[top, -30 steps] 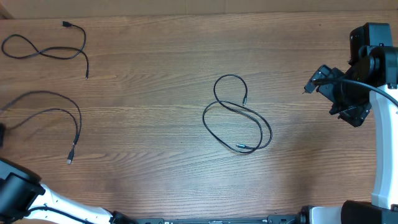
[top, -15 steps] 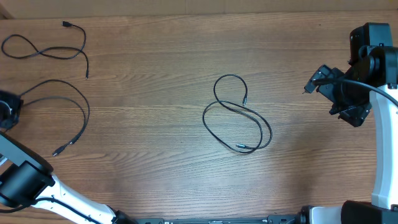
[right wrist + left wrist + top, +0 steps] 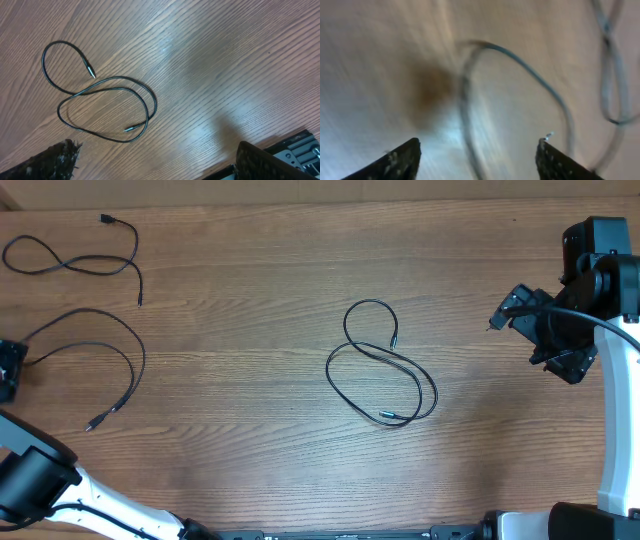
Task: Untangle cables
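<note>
1. Left gripper (image 3: 478, 146): fingers spread wide, gripping nothing; left cable (image 3: 144, 360) lies between and beyond them.
2. Right gripper (image 3: 155, 147): fingers wide, empty; looped cable (image 3: 370, 302) lies well ahead of them, crossing itself.
3. Judgement: lift the left fingers straight up; avoid snagging the cord.
4. No readable writing.

Three thin black cables lie flat on wood surface (image 3: 250, 280), well apart, none crossing another.
top-left cable (image 3: 68, 266): loose figure-eight, plug at upper end.
left cable (image 3: 141, 350): wide open arch, plug end pointing down-left.
centre cable (image 3: 370, 302): small loop above larger oval, crossing itself.
</note>
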`<action>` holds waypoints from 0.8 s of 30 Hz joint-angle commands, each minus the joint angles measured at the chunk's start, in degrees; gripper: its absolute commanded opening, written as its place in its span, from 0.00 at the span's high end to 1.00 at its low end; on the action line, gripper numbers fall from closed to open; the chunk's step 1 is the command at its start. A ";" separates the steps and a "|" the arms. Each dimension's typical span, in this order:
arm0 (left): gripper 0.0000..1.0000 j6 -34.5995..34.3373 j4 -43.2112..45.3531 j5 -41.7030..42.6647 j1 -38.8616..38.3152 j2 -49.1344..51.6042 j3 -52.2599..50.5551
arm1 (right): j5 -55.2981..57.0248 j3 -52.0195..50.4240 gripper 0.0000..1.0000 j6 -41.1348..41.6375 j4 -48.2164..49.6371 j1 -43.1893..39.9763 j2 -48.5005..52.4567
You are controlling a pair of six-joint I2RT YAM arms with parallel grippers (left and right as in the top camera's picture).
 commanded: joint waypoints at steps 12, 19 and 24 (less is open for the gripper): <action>0.19 -2.01 -4.00 -0.83 -6.32 -18.78 3.39 | 0.79 0.37 0.00 0.20 0.15 -0.17 0.17; 0.38 5.84 -13.51 0.39 -15.56 -16.44 3.26 | 0.79 0.37 0.00 0.20 0.15 -0.17 0.17; 0.26 17.75 -18.34 -7.91 -25.18 -13.00 3.26 | 0.79 0.37 0.00 0.20 0.15 -0.17 0.17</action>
